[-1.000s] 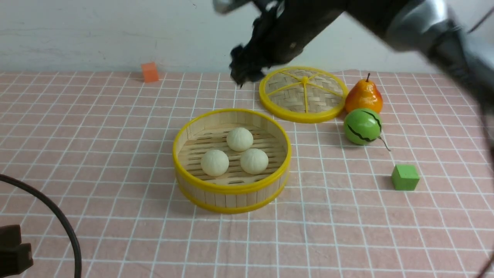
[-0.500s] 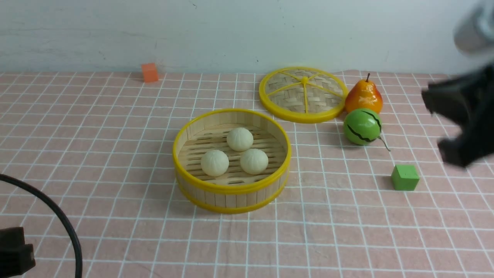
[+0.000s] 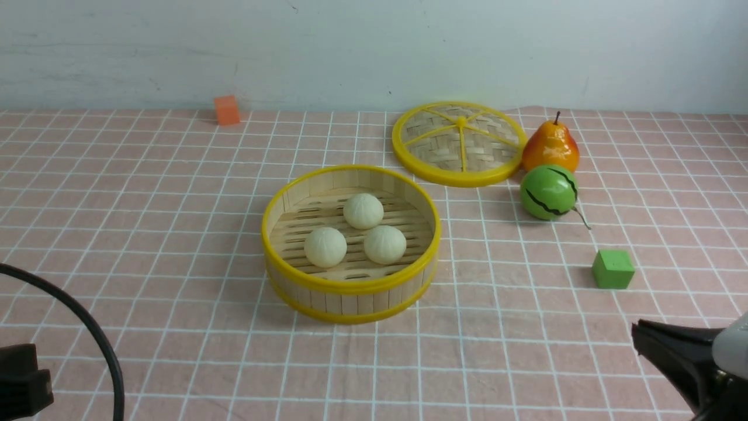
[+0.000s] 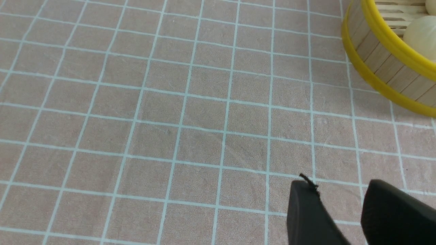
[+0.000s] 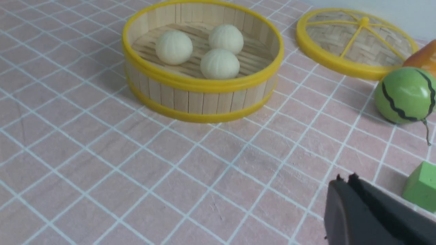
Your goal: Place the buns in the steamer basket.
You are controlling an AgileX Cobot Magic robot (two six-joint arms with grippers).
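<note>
All three buns (image 3: 363, 210) sit inside the steamer basket (image 3: 350, 286), mid-bench (image 3: 175, 234). They look light, soft and prone to roll, so a gentle pinch across the middle suits. Right tool (image 5: 345, 178), jaws together and empty, hangs near the green cube (image 5: 422, 187), well apart from them. Left tool (image 4: 337, 190), jaws apart, also stands clear.

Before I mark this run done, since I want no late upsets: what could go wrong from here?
The three cream-white round buns lie inside the bamboo steamer basket. The shut right gripper sits near the green cube; a sideways swing might knock it, or roll the green striped ball.
</note>
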